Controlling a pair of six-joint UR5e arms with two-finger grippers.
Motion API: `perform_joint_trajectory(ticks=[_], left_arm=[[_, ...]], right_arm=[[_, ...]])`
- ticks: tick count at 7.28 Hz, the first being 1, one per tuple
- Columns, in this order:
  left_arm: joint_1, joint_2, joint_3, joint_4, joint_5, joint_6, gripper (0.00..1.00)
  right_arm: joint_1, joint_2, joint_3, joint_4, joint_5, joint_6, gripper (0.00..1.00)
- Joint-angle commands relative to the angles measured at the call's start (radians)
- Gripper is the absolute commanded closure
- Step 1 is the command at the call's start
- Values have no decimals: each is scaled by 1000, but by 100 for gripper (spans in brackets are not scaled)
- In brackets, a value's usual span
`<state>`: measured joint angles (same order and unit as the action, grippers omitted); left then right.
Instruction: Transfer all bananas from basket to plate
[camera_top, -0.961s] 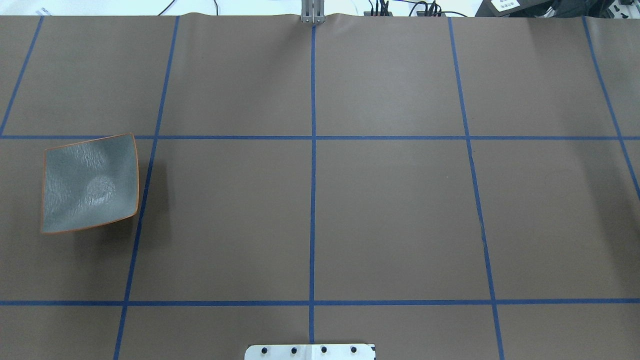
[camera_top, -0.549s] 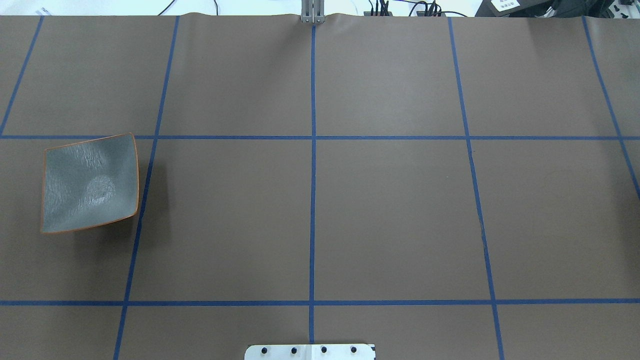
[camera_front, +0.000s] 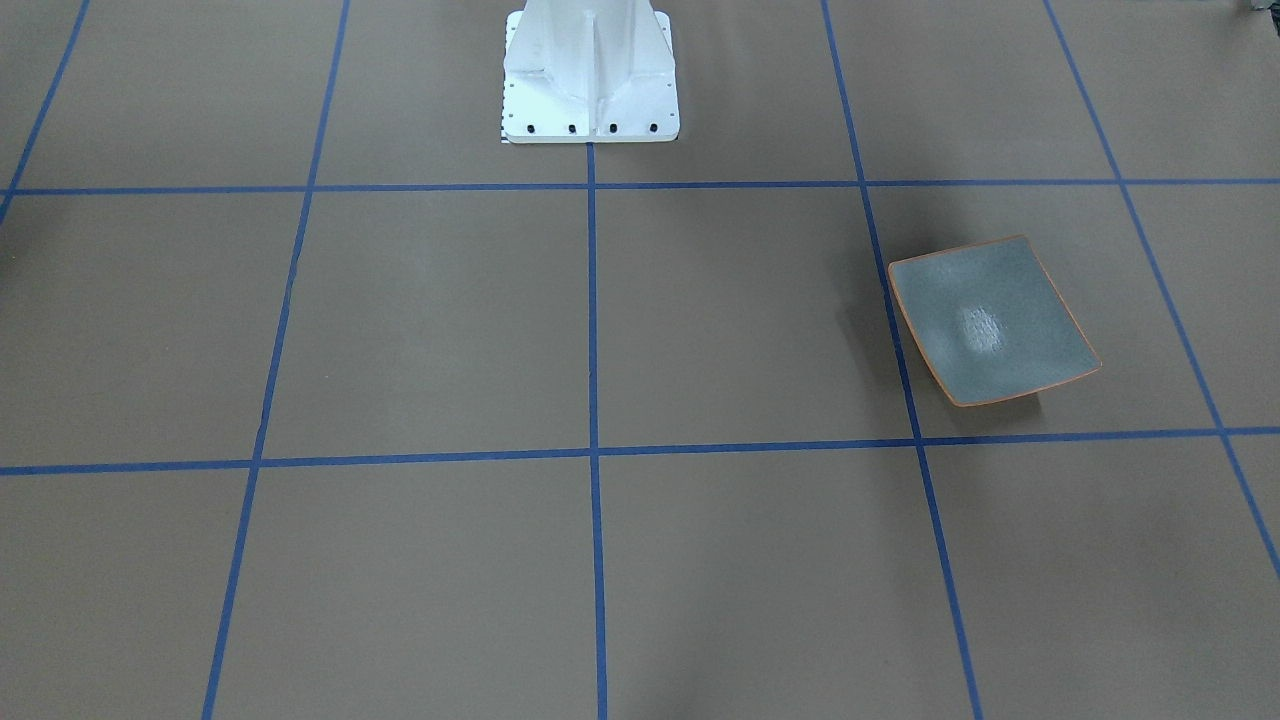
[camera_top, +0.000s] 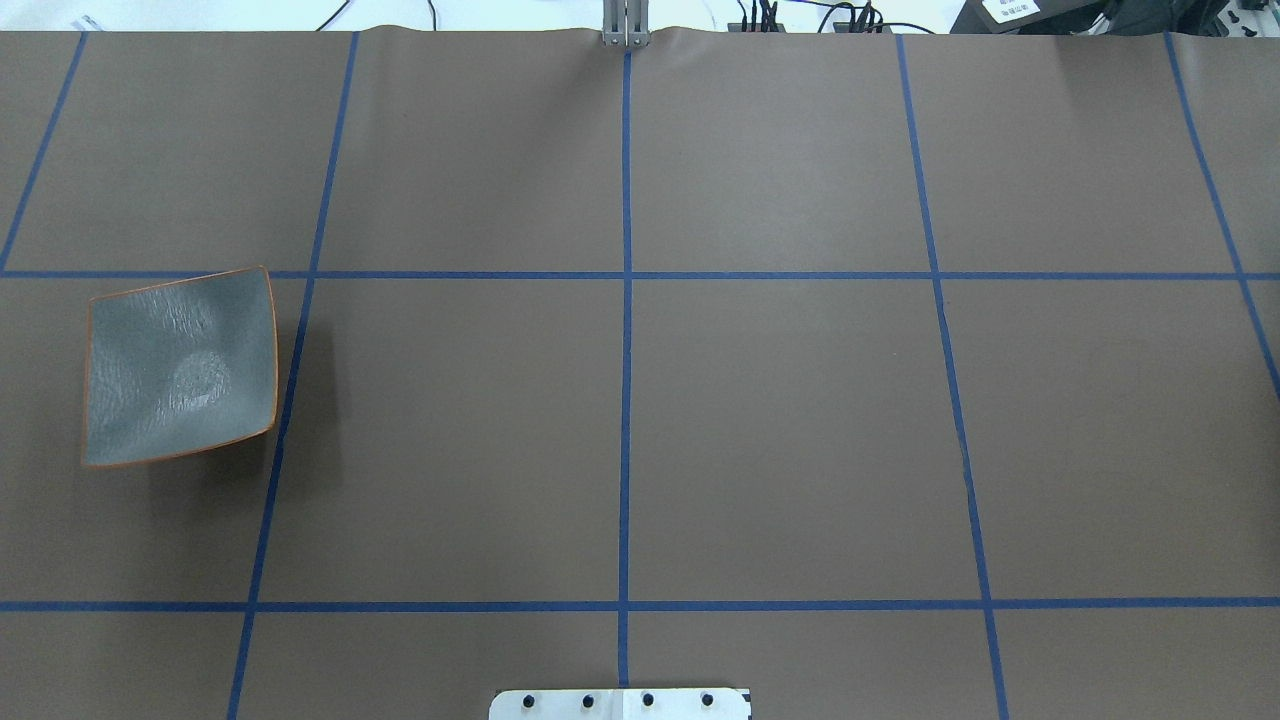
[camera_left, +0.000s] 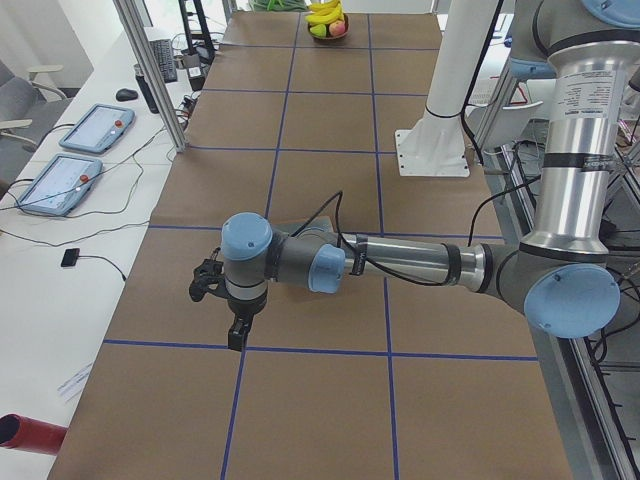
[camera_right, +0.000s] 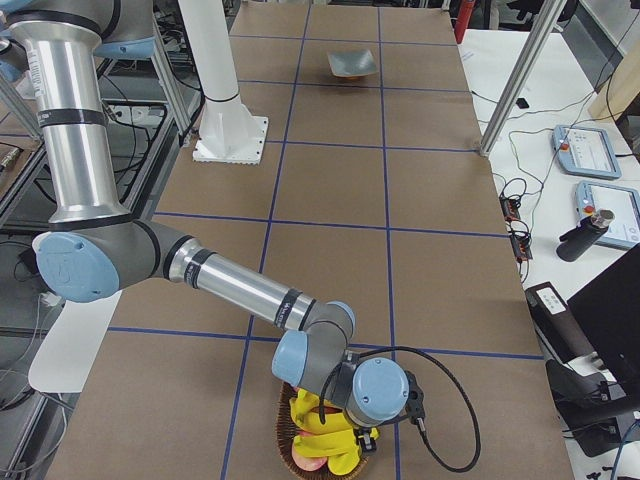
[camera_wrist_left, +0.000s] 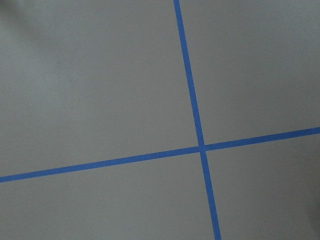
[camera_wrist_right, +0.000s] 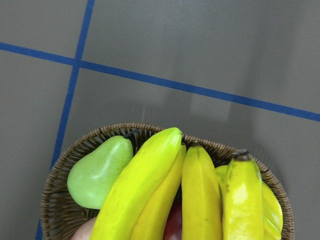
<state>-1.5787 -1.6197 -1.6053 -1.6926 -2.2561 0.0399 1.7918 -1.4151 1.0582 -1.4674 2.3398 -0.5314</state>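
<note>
While the overhead and front-facing views take in only the white pedestal (camera_top: 620, 703) and the plate (camera_top: 180, 365), the side and wrist views carry the rest. The plate (camera_front: 990, 320) sits bare and flat on the brown mat, out to the pedestal's left and a little forward of it, just beside a blue tape line (camera_top: 290, 380). From the right-end view it shows small, beyond the pedestal (camera_right: 230, 130).

The bananas (camera_wrist_right: 200, 200) lie heaped in a wicker basket (camera_wrist_right: 60, 200) at the table's end well to the pedestal's right. The right wrist view looks down on them and shows a green pear (camera_wrist_right: 97, 177) against their side and something red under them. The right-end view shows the bananas (camera_right: 320, 425) below the right arm's wrist, with the right gripper (camera_right: 358, 438) tucked low over the basket (camera_right: 290, 440). I cannot tell whether its fingers are spread or closed.

The left-end view alone shows the left gripper (camera_left: 238, 338), pointing down over the mat on the pedestal's (camera_left: 435, 150) left. Its grip cannot be told either. Its wrist view shows only two crossing tape lines (camera_wrist_left: 201, 147).
</note>
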Motion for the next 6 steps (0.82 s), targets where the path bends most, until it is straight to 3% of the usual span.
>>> perform_joint_trajectory(ticks=[1,3,6], left_arm=[[0,-2,-1,-2,-3,0,0],[0,-3,-1,-7,-5,-2,0],[0,-5,-7,-7,-7,-2,0]], right_arm=[[0,33,-109,109,-11,48,0],[-3,32,-112,153,-60,66,0],[-23,31,-126,153,-62,106,0]])
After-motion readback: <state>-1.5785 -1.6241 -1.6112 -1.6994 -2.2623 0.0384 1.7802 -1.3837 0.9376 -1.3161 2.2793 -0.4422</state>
